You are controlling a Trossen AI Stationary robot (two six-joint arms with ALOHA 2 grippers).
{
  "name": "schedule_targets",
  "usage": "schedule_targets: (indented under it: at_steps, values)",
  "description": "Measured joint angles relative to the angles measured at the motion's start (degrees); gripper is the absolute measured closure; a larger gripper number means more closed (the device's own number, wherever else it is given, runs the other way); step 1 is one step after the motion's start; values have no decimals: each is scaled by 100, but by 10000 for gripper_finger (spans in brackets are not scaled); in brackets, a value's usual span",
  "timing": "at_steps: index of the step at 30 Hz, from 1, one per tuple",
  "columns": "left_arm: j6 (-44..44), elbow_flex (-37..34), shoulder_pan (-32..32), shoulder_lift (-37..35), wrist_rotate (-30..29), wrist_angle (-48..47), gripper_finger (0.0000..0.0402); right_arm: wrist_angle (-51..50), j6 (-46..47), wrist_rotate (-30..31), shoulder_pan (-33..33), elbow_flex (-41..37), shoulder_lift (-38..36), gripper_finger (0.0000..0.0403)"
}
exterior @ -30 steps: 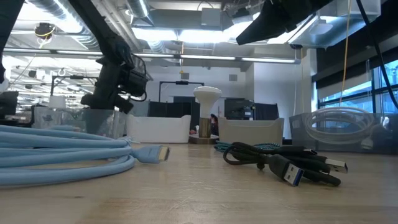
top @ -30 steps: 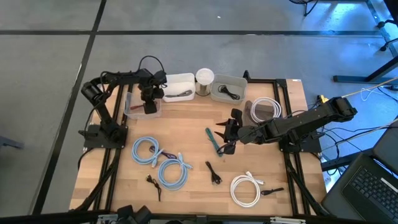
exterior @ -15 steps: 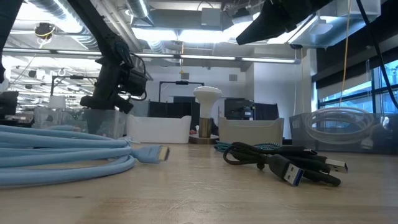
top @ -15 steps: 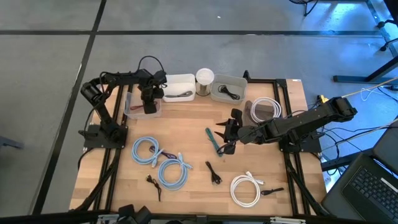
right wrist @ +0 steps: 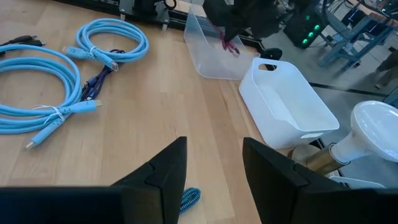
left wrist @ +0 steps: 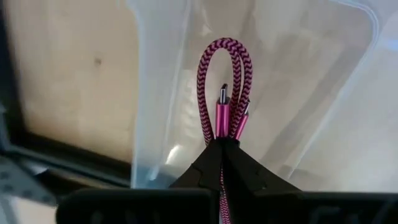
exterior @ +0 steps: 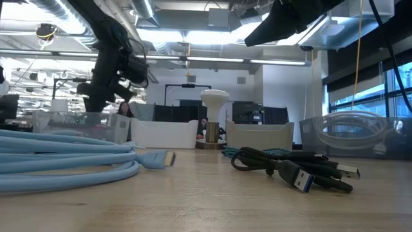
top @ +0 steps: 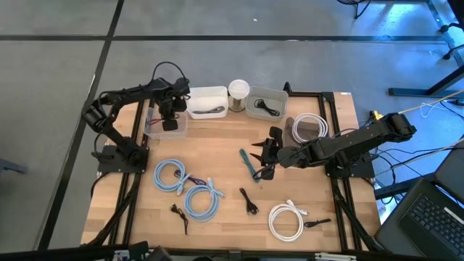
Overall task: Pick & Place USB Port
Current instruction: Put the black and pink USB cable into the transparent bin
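From above, I am holding my left pincer (top: 169,125) over the clear bin (top: 154,131) at the far left edge of the desk (top: 225,170), just beside the white bin (top: 208,94). My right pincer (top: 264,155) is waiting near the middle of the desk, hovering by the teal cable (top: 247,164).

At desk height, my left arm is hanging above the clear bin (exterior: 77,124) toward the far edge. The pale blue cables (exterior: 64,158) and a black USB cable (exterior: 293,169) are lying in the foreground; I cannot make out what I am holding from here.

Through my left wrist, my fingers are pinched tight on the pink braided USB cable (left wrist: 225,81), its folded loop and two plugs sticking out past the tips, directly above the clear bin (left wrist: 161,93). To do this well, I judge I should keep the loop clear of the walls and lift it out before releasing, so no plug catches on the rim.

Through my right wrist, my right fingers are standing apart, gripping nothing, with the pink cable (right wrist: 227,43) visible far off at the clear bin (right wrist: 208,53).
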Motion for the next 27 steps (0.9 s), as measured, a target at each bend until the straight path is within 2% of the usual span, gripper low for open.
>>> schedule_targets:
  at_steps: [8,15,21,27]
  values:
    - [-144,150,-22,-773,258,-5,400,1,0,0,0,0,-1,244]
    - [-46,1288,-288,-871,727,396,400,0,0,-2,0,0,-2,244]
    - [330,2289,-449,-509,1130,1072,400,0,-2,-2,2,0,-1,244]
    - [567,2874,-451,497,1341,1088,400,0,-2,-2,2,0,0,244]
